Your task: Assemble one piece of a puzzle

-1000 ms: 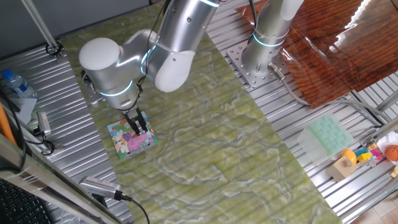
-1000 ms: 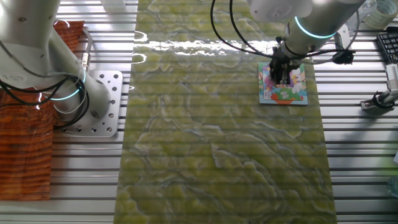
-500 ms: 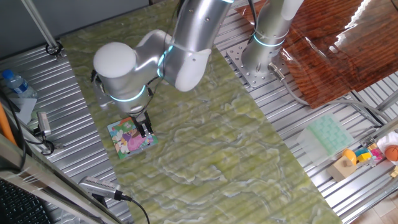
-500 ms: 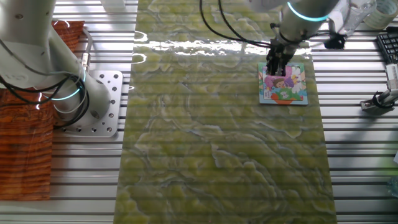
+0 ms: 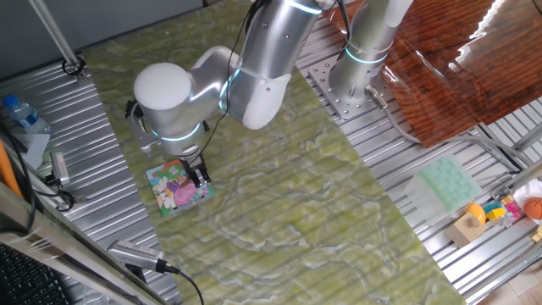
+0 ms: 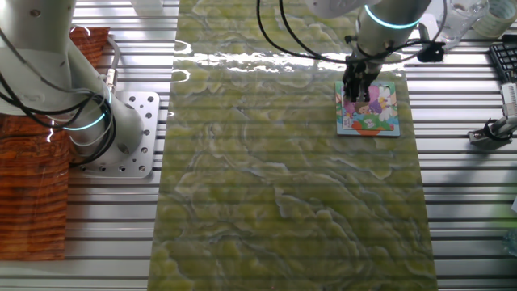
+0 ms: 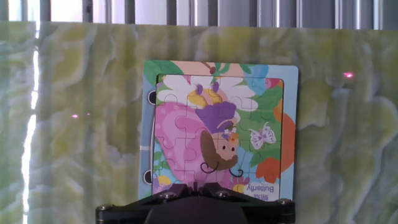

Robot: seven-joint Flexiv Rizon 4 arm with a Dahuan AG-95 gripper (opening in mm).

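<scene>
The puzzle (image 5: 176, 190) (image 6: 369, 107) (image 7: 217, 124) lies flat on the green marbled mat, a small square board with a teal border and a pink, white and yellow cartoon. Its picture looks whole in the hand view. The piece cannot be told apart from the seated ones, and no loose one shows. My gripper (image 5: 201, 177) (image 6: 356, 90) (image 7: 194, 186) hangs just above the board's edge. Its dark fingers are pressed together with nothing visible between them.
A second arm's base (image 5: 362, 61) (image 6: 90, 121) stands on a bolted plate beside the mat. A pale green tray (image 5: 449, 183) and small toys (image 5: 500, 210) lie at the right. A bottle (image 5: 21, 114) and a cabled tool (image 5: 137, 254) sit left of the mat.
My gripper has slid level from over the middle of the puzzle towards its edge. The arm's elbow has swung over. The board has stayed where it was.
</scene>
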